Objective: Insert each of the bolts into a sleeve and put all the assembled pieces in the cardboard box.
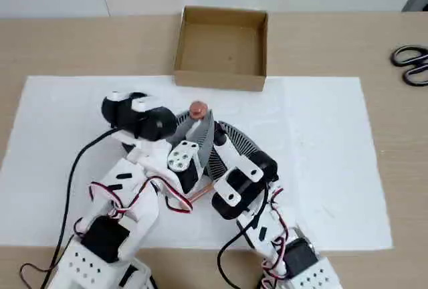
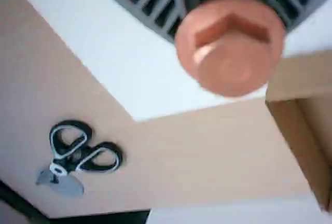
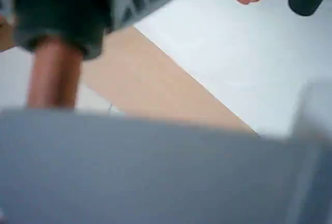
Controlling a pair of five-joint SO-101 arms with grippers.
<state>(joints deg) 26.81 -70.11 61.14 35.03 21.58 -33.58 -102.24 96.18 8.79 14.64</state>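
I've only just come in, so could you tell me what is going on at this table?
The left arm's fingers grip a copper-headed bolt above the white sheet, just short of the empty cardboard box. Close before the right wrist camera, a dark sleeve has a copper shaft sticking out. Nothing is boxed yet.

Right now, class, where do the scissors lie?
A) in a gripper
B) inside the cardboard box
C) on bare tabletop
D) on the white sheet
C: the scissors rest on the bare wooden table, beyond the white sheet's edge.
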